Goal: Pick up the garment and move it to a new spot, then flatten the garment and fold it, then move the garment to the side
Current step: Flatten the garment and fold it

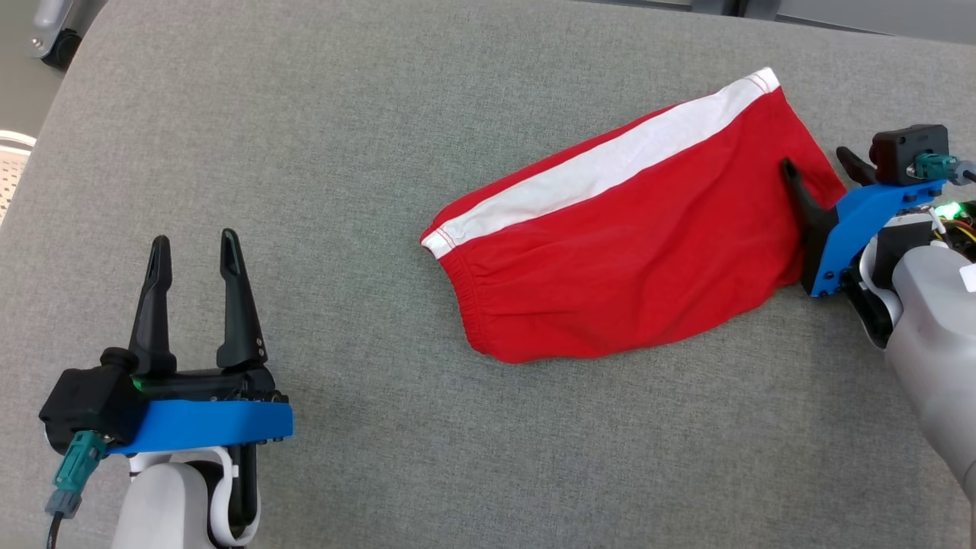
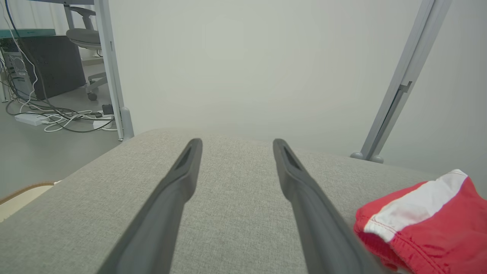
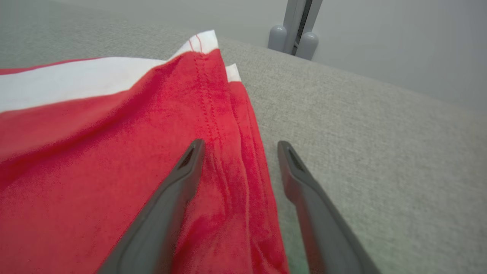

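Observation:
The garment (image 1: 633, 252), red shorts with a white side stripe and an elastic waistband, lies folded on the grey padded surface (image 1: 343, 152), right of centre. My right gripper (image 1: 816, 158) stands open at its right hem, one finger over the red cloth and the other over bare surface, gripping nothing. In the right wrist view that hem edge (image 3: 243, 144) runs between the two fingers. My left gripper (image 1: 194, 244) is open at the lower left, well apart from the shorts. The left wrist view has the waistband end (image 2: 418, 224) at its right edge.
The padded surface's rounded left edge (image 1: 53, 130) drops to the floor. Beyond the far edge stand a metal frame post (image 2: 399, 87) and a desk leg (image 2: 110, 68), with cables, a computer tower and an office chair on the floor behind.

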Motion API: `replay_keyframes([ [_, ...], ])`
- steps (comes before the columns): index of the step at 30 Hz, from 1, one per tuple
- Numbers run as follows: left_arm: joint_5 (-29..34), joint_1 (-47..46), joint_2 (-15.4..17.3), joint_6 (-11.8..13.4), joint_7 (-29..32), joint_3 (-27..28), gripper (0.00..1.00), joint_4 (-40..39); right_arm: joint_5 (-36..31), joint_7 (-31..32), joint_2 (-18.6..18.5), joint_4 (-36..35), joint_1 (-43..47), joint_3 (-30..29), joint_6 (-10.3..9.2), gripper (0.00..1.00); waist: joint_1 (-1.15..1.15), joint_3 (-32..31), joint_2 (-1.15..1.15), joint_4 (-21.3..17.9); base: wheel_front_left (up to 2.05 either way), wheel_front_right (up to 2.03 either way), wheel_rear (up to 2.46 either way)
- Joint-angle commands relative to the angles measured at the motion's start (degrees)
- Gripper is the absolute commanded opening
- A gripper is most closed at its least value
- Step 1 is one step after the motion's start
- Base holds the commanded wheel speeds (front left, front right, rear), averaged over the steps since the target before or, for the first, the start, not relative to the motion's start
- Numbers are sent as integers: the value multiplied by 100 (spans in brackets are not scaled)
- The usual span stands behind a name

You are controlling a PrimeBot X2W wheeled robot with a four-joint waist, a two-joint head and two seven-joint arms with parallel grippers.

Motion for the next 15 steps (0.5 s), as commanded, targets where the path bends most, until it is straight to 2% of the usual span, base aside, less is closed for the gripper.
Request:
replay_keyframes([
  [1, -69, 68, -15, 7, -25, -12, 100, -10, -4, 85, -69, 61, -3, 32, 1, 100, 0, 15, 0, 17, 0, 0, 0],
  [8, -186, 76, -15, 82, -25, -110, 100, 38, 246, 607, 94, 131, 203, 135, 2, 100, 0, 39, 0, 0, 0, 0, 0],
  [9, -194, 71, -15, 90, -25, -128, 100, 44, 257, 680, 124, 97, 245, 191, 6, 66, 0, 38, 0, -9, 0, 0, 0],
  [10, -189, 64, -16, 89, -25, -144, 100, 50, 292, 721, 149, 49, 273, 250, 7, 22, 0, 32, 0, -22, 0, 0, 0],
  [11, -183, 51, -16, 99, -25, -150, 100, 57, 340, 725, 152, 3, 289, 267, 8, 0, 0, 24, 0, -42, 0, 0, 0],
  [15, -133, 8, -15, 84, -25, -184, 100, 91, 475, 560, 82, -87, 287, 304, 0, 0, 0, -61, 0, -129, 0, 0, 0],
])
